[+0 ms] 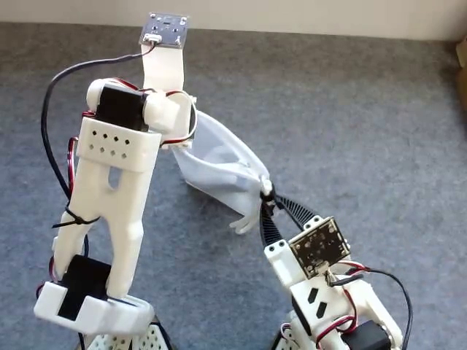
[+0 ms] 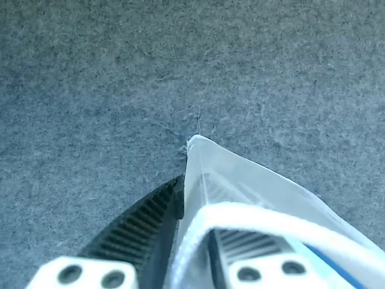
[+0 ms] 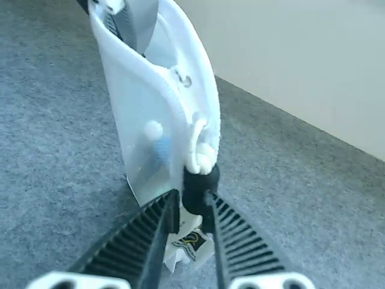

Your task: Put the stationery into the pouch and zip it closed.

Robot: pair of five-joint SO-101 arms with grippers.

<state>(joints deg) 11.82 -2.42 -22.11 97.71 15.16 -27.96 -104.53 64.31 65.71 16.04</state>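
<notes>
right gripper [image 3: 191,203] is opening its fingers slightly around the black zip pull [image 3: 198,180]; the pouch [image 1: 219,164] is hanging stretched above the table [image 1: 365,109] between both arms, a blue thing [image 3: 160,149] showing inside; left gripper [image 2: 192,201] is clamping the far corner; I'm thinking pull straight along the zip while left is holding it taut
</notes>
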